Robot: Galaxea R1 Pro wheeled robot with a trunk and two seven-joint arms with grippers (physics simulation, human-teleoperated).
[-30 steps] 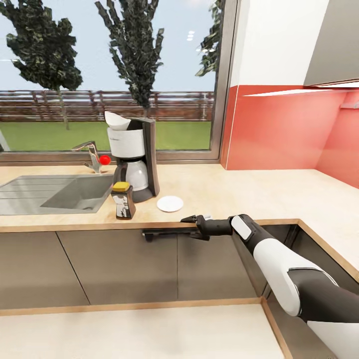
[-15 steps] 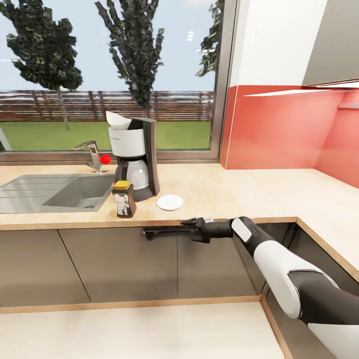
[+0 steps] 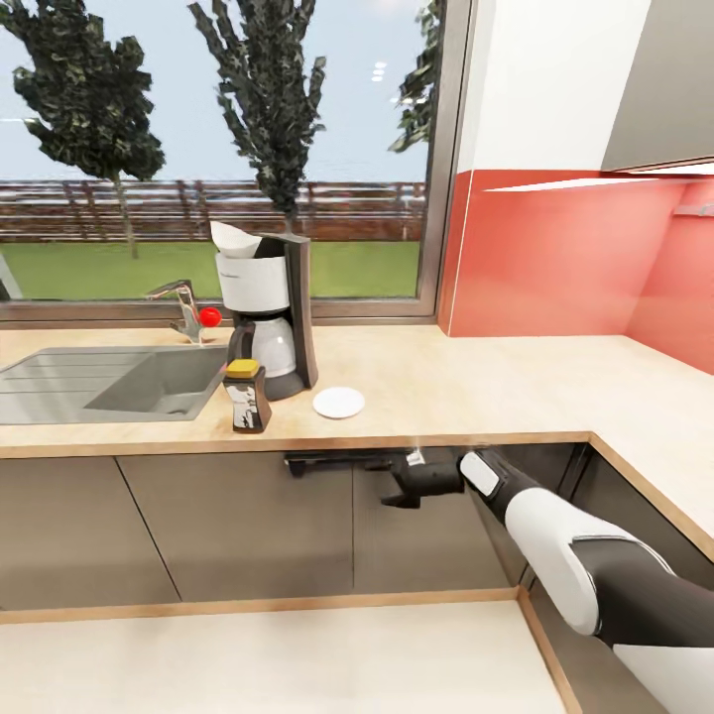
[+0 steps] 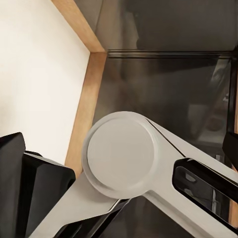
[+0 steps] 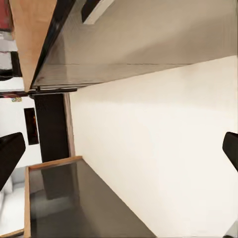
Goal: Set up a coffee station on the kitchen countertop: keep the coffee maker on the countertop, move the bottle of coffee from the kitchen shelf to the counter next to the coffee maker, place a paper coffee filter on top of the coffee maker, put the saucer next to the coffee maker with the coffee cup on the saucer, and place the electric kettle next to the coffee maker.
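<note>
The right end effector (image 3: 397, 486) has dropped since a second ago, from level with the front edge of the table (image 3: 516, 392) to below it, in front of the dark cabinet fronts (image 3: 238, 526); nothing on the table has shifted. In the right wrist view its two black fingertips (image 5: 10, 151) stand wide apart at opposite sides of the picture with nothing between them, so it is spread open and holds nothing. Of the left end effector I cannot tell the state; the left wrist view shows a pale round arm joint (image 4: 121, 153) over a cabinet front and a wood-edged pale surface.

The coffee maker (image 3: 270, 312) stands on the table just beside the right rim of the sink (image 3: 89, 382), near the back edge under the window (image 3: 228, 149); the paper coffee filter (image 3: 233, 238) sits on its top, tilted toward the sink. The bottle of coffee (image 3: 245, 397) stands upright in front of the coffee maker, near the table's front edge; the saucer (image 3: 338, 402) lies flat to the right of the machine's base, close to it but apart, and bare. A tap (image 3: 178, 305) with a red knob rises behind the sink.
</note>
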